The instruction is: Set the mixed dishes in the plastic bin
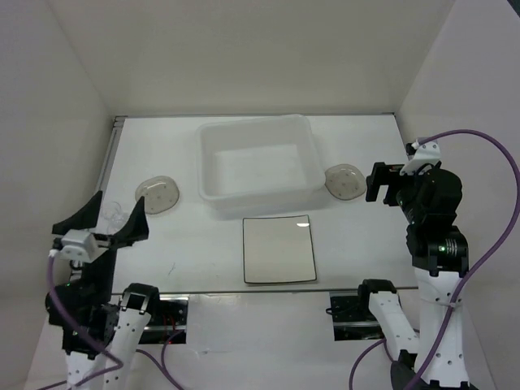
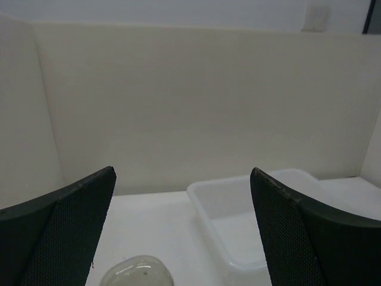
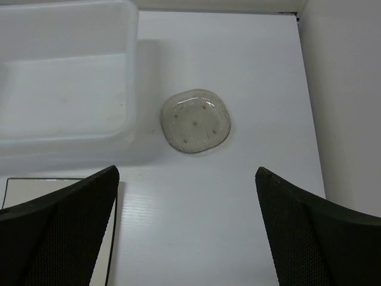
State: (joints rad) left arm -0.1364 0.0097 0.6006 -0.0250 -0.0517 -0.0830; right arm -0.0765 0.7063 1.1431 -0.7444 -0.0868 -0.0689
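The left gripper [image 2: 181, 171] and right gripper [image 3: 187, 171] hang wide open and empty above the surface [image 1: 187, 244], and the plastic bin [image 1: 256, 122] holds nothing yet. The right gripper faces one round dish [image 3: 195, 120] just beside the bin, and likely must descend and pinch its rim. A second round dish [image 1: 157, 194] and one square plate [image 1: 279, 249] wait. The clear cups [image 1: 114, 213] are too faint to count.
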